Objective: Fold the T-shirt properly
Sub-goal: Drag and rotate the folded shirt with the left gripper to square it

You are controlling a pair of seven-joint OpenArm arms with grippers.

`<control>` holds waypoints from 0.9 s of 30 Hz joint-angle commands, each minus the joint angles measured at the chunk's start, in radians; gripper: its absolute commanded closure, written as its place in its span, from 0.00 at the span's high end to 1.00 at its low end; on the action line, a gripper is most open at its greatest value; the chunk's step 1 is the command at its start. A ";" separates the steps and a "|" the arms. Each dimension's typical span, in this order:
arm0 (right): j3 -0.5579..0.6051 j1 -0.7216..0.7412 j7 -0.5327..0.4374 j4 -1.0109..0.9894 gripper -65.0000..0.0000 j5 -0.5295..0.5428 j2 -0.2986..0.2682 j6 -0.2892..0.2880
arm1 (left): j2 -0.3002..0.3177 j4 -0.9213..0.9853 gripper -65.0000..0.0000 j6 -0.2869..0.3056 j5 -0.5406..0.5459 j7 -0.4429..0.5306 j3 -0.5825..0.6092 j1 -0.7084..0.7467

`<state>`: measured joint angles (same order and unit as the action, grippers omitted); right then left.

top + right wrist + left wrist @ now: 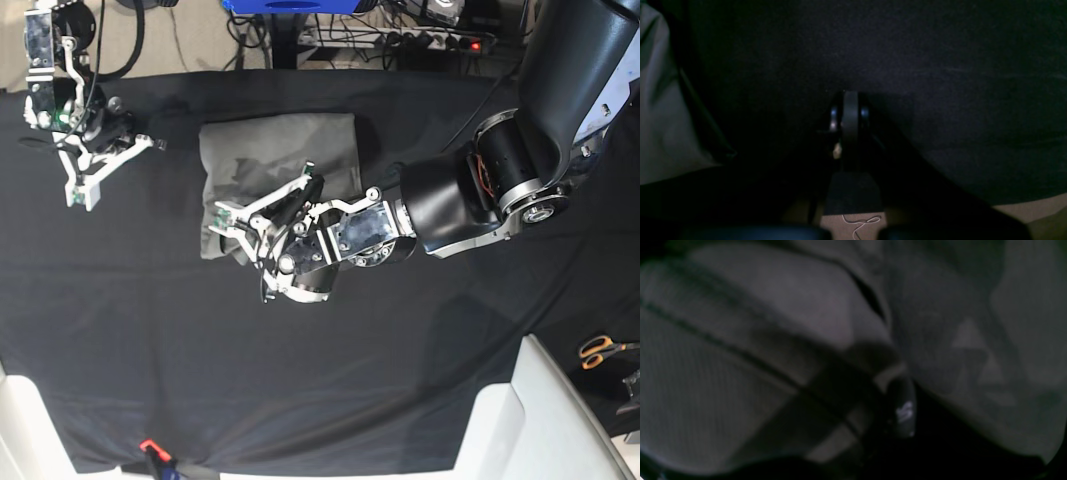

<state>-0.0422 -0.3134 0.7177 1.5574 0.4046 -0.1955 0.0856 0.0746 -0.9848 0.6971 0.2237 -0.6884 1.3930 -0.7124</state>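
The light grey T-shirt (290, 150) lies as a folded rectangle on the black cloth (300, 380) at the upper middle. My left gripper (222, 218) reaches in from the right to the shirt's lower left edge and is shut on a pinch of its fabric. In the left wrist view the grey T-shirt (790, 300) fills the frame, bunched close around one dark finger (905, 406). My right gripper (78, 192) sits far left, apart from the shirt, shut and holding nothing. In its wrist view the right gripper (850, 96) rests over black cloth (940, 66), with the T-shirt (656, 116) at the left edge.
Orange-handled scissors (600, 350) lie at the right edge. A white raised surface (530, 420) occupies the bottom right corner. A small red clip (150, 447) sits at the cloth's front edge. Cables and a power strip (440, 40) run behind the table.
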 commanded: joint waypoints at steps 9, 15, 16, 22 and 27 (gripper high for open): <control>-0.006 0.007 -0.011 0.012 0.00 0.003 -0.008 -0.002 | -0.011 -0.013 0.00 0.001 0.001 0.022 -0.002 -0.028; -0.006 0.007 -0.011 0.012 0.00 0.003 -0.008 -0.002 | -0.011 -0.012 0.00 0.001 0.001 0.022 -0.001 -0.037; -0.006 0.007 -0.011 0.012 0.00 0.003 -0.008 -0.002 | -0.011 -0.012 0.00 0.001 0.001 0.022 -0.001 -0.039; -0.006 0.007 -0.011 0.012 0.00 0.003 -0.008 -0.002 | -0.012 -0.012 0.08 0.001 -0.132 0.023 -0.008 -0.025; -0.002 0.007 -0.011 0.012 0.00 0.003 -0.008 -0.002 | -0.026 -0.010 0.45 0.001 -0.252 0.023 -0.010 0.007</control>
<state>-0.0414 -0.3134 0.7177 1.5574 0.4049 -0.1955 0.0856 0.0517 -0.9874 0.6960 -0.0265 -0.6624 1.3891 -0.6815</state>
